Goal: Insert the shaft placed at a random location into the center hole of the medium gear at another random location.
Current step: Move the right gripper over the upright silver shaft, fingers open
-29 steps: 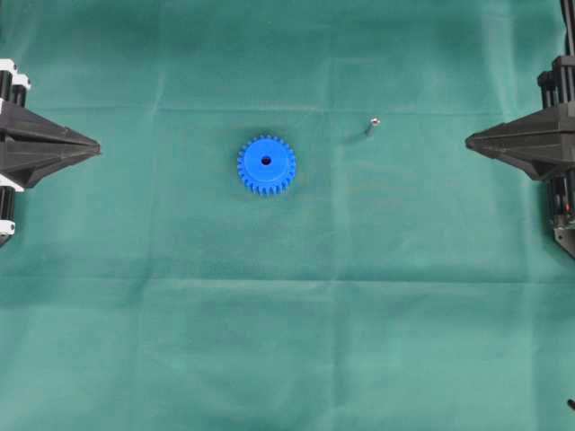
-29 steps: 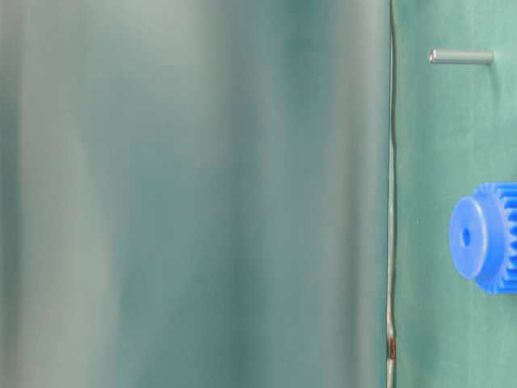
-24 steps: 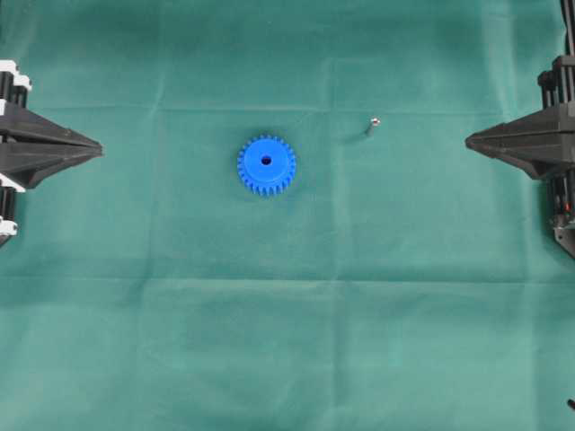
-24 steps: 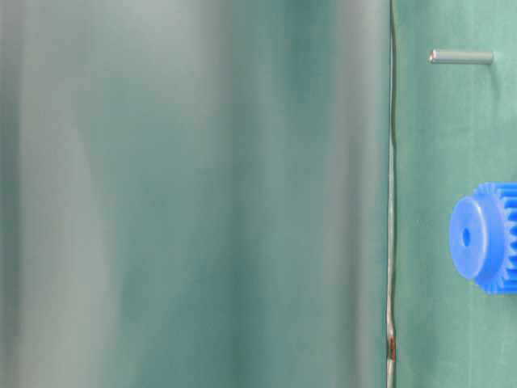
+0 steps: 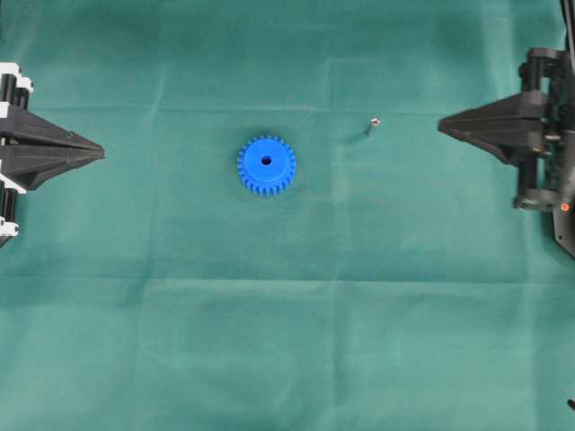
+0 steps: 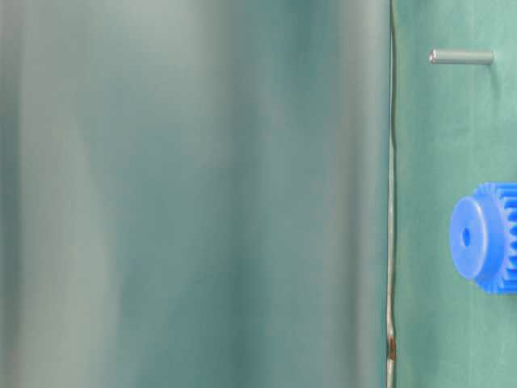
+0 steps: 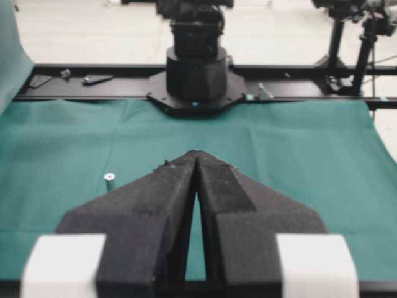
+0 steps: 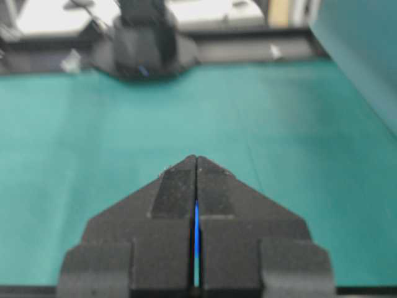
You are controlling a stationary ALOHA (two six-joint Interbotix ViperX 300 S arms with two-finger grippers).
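Two hands, both clenched and empty. Tiny silvery-grey metal shaft (image 5: pixel 373 125) standing on end on green-clothed worktop (image 5: pixel 287 341), right of bright blue toothed plastic gear (image 5: pixel 266 165). Nearer right hand (image 5: pixel 440 125), lying to its left; left hand (image 5: pixel 102 153) well apart.

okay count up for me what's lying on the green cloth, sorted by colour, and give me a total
Blue: 1, the gear
Silver-grey: 1, the pin
Total: 2
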